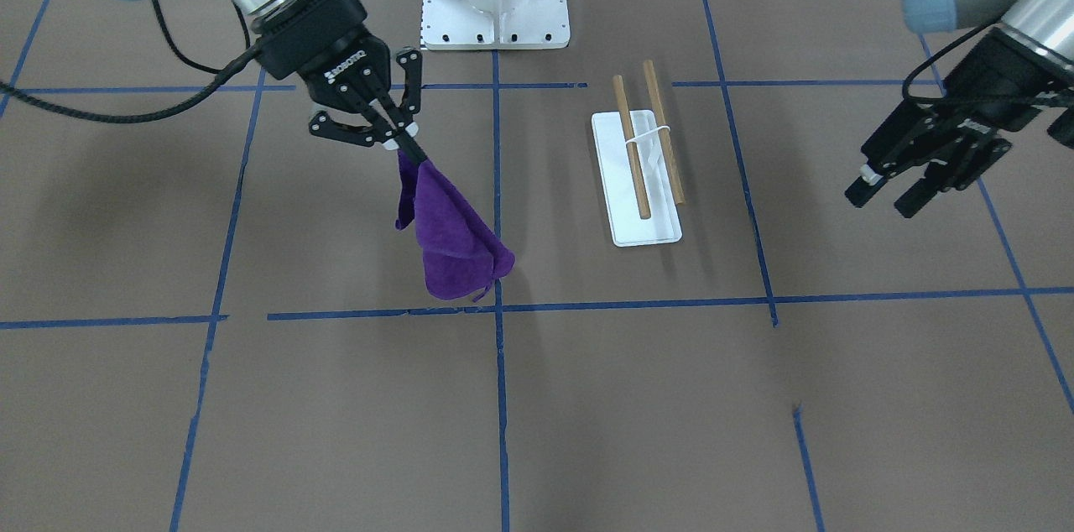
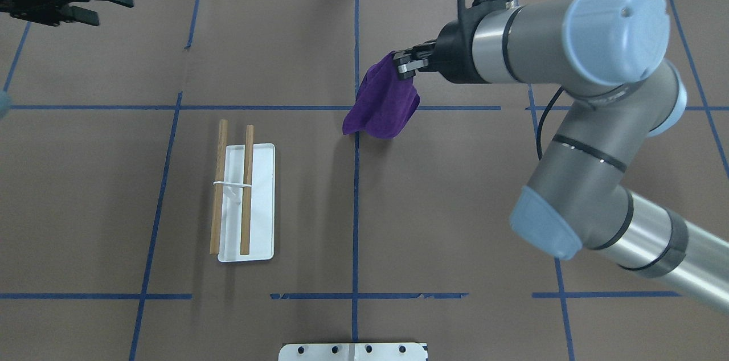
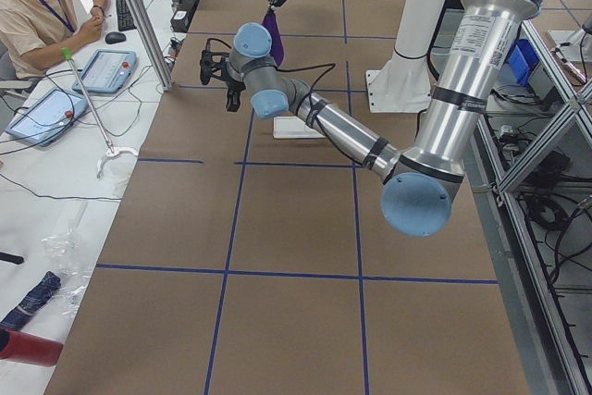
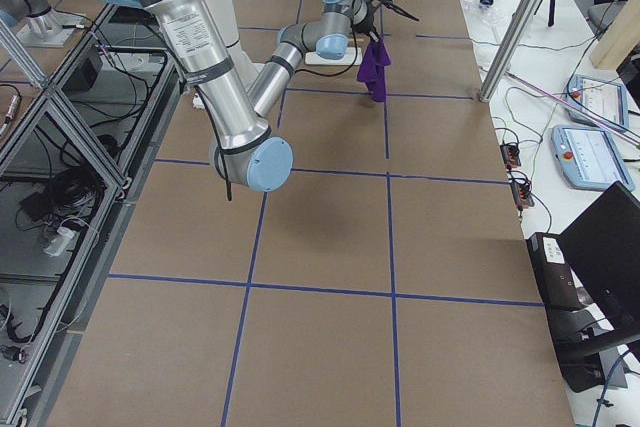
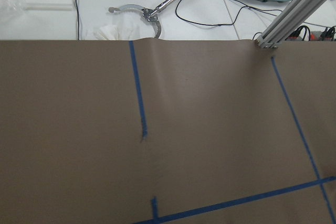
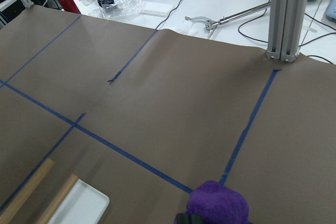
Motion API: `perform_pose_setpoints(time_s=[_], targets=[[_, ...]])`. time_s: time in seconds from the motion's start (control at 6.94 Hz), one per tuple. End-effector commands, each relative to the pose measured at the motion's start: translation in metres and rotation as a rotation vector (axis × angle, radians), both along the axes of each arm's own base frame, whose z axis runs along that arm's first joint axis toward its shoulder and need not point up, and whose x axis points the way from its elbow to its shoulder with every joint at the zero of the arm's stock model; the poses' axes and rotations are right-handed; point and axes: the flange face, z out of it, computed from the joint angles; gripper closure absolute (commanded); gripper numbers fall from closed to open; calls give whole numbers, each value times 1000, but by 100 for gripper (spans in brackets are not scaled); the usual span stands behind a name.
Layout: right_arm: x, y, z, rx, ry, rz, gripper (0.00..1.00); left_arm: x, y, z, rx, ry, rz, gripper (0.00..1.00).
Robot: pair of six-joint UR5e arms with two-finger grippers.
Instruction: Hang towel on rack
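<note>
- Above the table's middle, the right gripper point(image 1: 404, 144) pinches the towel point(image 1: 453, 238) by one corner, so it hangs free for draping.
- The rack point(image 1: 632, 148) stands well apart, bare.
- The left gripper point(image 1: 885, 195) hovers spread, aside.

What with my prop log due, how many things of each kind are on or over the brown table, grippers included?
purple towel: 1
wooden-rod rack: 1
white robot pedestal: 1
grippers: 2, the right gripper holding the purple towel, the left gripper open
Total: 5
</note>
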Motion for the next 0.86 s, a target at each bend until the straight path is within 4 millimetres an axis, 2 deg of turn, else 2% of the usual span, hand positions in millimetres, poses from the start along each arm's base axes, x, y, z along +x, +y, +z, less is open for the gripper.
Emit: perform_pose_setpoints(time_s=[0.0,0.14,0.43,0.72], targets=[[-36,50,-37,55,-60,49,100,107,10,-86,-357,106,-122,35],[-38,66,-45,72,-81,66,100,140,20,-104,-427,135,-125,36],[-37,72,-54,83,-101,70,100,191,35,-134,-487,169,-79,36],[-36,74,-66,95,-121,68,100,224,61,-131,-475,146,-21,36]])
